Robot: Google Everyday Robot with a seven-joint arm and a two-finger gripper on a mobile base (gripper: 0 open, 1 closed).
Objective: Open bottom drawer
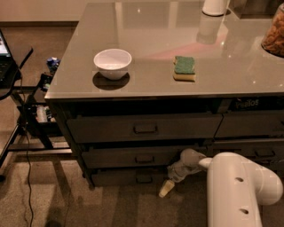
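Note:
The bottom drawer [128,177] is the lowest dark grey front of the wide stack, with a small rectangular handle [143,178] at its centre. It looks closed or nearly so. My gripper [167,187] is low near the floor, just right of that handle and in front of the drawer's right end. A pale fingertip [165,189] points down-left towards the floor. The white arm [235,186] reaches in from the lower right.
Two taller drawer fronts [144,128] sit above. Narrower drawers [250,124] stand to the right. On the grey counter [146,86] are a white bowl [112,63], a green sponge [184,68] and a white cup base [215,7]. A stand with cables [26,119] is at left.

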